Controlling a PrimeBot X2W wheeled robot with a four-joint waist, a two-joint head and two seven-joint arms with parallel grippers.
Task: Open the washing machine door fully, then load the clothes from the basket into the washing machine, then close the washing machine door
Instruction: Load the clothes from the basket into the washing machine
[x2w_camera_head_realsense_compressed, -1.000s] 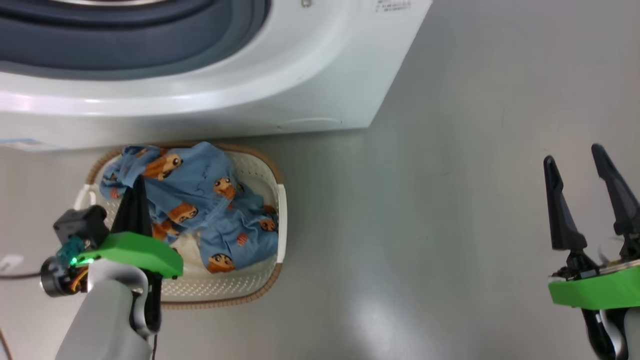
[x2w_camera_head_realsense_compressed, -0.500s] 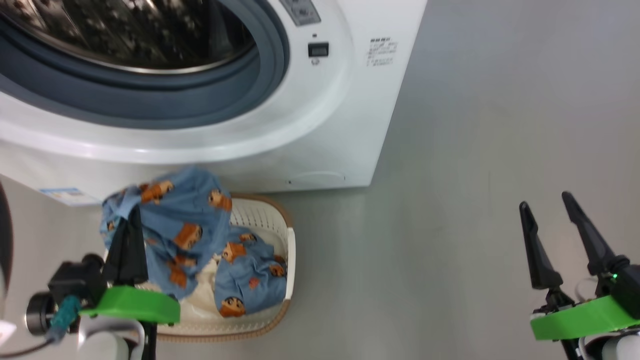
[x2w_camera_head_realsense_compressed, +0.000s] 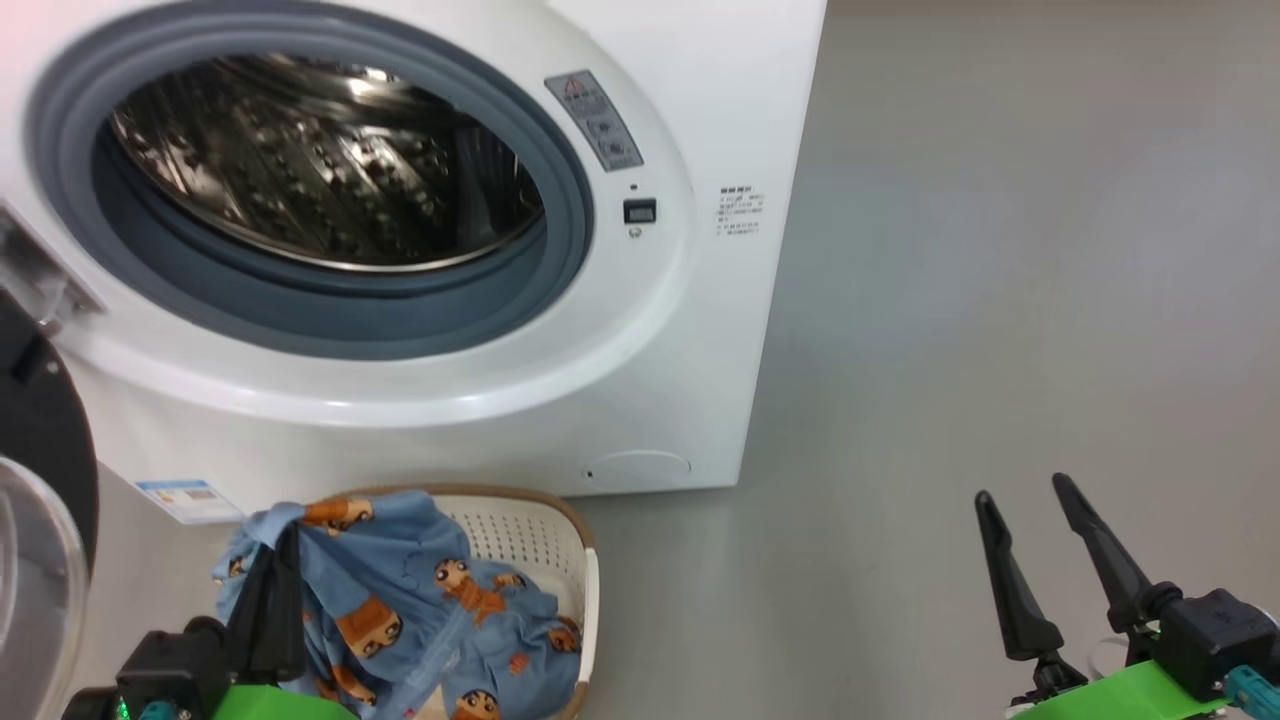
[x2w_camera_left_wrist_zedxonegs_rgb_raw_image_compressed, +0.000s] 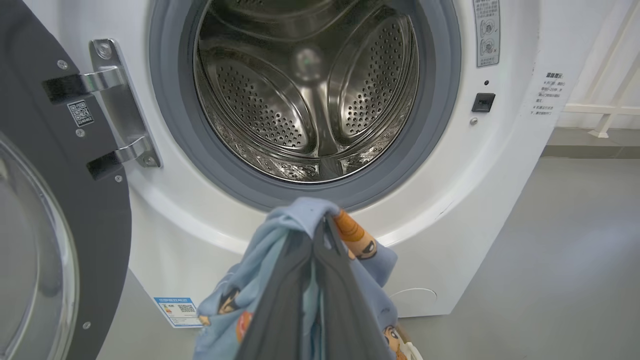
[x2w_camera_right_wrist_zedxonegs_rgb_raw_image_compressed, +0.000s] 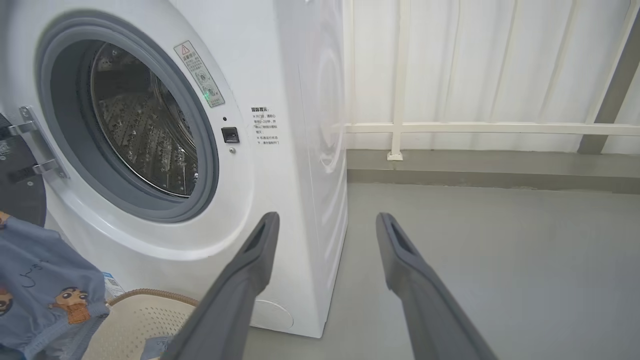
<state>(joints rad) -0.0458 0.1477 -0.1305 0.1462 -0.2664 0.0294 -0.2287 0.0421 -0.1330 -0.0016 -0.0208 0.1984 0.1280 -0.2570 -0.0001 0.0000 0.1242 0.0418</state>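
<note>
A: Grey floor (x2w_camera_head_realsense_compressed: 950, 300), white railing (x2w_camera_right_wrist_zedxonegs_rgb_raw_image_compressed: 450, 127) behind. How do the clothes (x2w_camera_head_realsense_compressed: 400, 610) look?
B: Light blue fabric with orange-brown cartoon figures, all bunched. The left tool (x2w_camera_left_wrist_zedxonegs_rgb_raw_image_compressed: 320, 227) has its fingers pressed together on the top fold. The rest drapes down into the basket (x2w_camera_head_realsense_compressed: 530, 530), just in front of the washing machine (x2w_camera_head_realsense_compressed: 700, 330).
A: And the right tool (x2w_camera_head_realsense_compressed: 1023, 489)?
B: Fingers apart, nothing between them, over the floor.
A: The washing machine door (x2w_camera_left_wrist_zedxonegs_rgb_raw_image_compressed: 95, 235)?
B: Swung wide on its hinge (x2w_camera_left_wrist_zedxonegs_rgb_raw_image_compressed: 120, 100), with the steel drum (x2w_camera_left_wrist_zedxonegs_rgb_raw_image_compressed: 300, 100) open to view.
A: Any change from a second ago?
B: The head camera has tilted up, so the whole opening shows. The bundle sits higher out of the basket.
</note>
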